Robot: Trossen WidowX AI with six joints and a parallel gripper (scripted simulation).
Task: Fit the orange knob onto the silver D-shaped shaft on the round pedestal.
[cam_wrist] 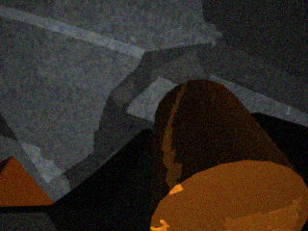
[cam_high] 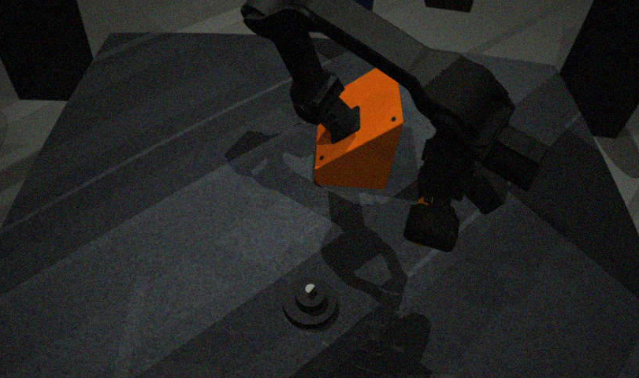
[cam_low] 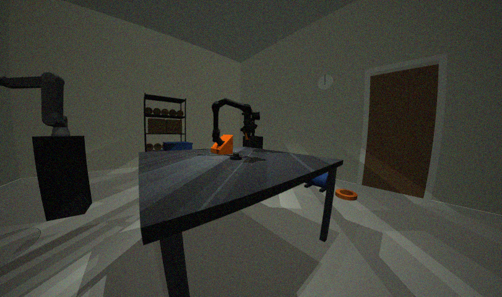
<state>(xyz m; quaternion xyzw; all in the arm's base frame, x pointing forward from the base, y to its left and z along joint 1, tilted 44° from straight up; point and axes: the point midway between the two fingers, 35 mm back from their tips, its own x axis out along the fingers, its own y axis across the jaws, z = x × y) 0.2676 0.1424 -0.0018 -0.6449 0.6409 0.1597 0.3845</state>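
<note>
My gripper [cam_high: 431, 224] [cam_low: 247, 137] is shut on the orange knob [cam_wrist: 212, 130], high above the table to the right of the pedestal in the top view. There a dark finger hides most of the knob, and only thin orange slivers show. In the wrist view the knob is a long rounded body with one round end face near the camera. Its hole is not visible. The round dark pedestal [cam_high: 308, 320] [cam_low: 236, 157] stands on the table, apart from the knob. Its upright shaft [cam_high: 309, 287] has a bright D-shaped top. The wrist view does not show the pedestal.
The orange wedge block [cam_high: 365, 159] [cam_low: 228, 145] [cam_wrist: 19, 188] stands behind the pedestal, with the arm's base on its sloping face. The dark table [cam_high: 195, 224] [cam_low: 194, 184] carries arm shadows and light bands. Another arm [cam_low: 51, 97] stands on a black plinth away from the table.
</note>
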